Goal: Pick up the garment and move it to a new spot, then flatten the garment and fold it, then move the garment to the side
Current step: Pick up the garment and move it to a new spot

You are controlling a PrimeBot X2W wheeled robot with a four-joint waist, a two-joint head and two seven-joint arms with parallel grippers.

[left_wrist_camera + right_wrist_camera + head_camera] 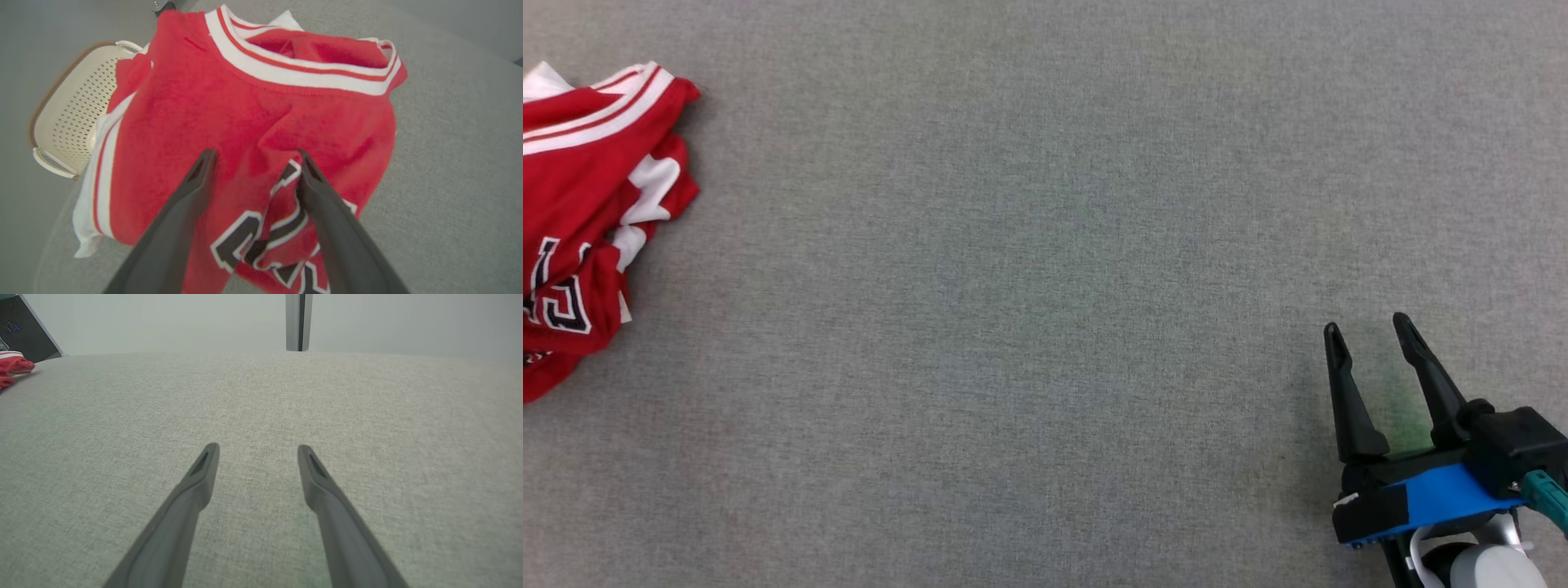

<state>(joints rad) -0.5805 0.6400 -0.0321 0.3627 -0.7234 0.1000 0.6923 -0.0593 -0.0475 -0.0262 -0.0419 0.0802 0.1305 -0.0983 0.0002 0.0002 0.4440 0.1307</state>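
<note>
A cream perforated basket (65, 122) is sitting at the left of the left wrist view, with a brown-edged rim and looped handles. The part of its inside that is in sight is showing its dotted wall. The red garment (245, 106) is overlapping its near side in that view, and whether any cloth is hanging into the basket I cannot tell.

The garment, a red jersey with striped white trim and white-outlined dark lettering, is lying crumpled on the grey fabric surface (1029, 278). In the head view it is sitting at the far left edge, partly cut off by the frame. Its long axis is running up and down that view, with the striped band pointing toward the top and the lettered part lying toward the bottom. In the left wrist view the striped band is facing away from the fingers and the lettering is lying nearest them.

The left gripper (256, 157) is hanging right over the garment with its fingers spread wide and no cloth pinched between them; whether the tips are touching the fabric I cannot tell. The right gripper (1366, 322) is sitting at the lower right of the head view, well apart from the garment, its fingers likewise spread wide, holding nothing and pointing up the view
</note>
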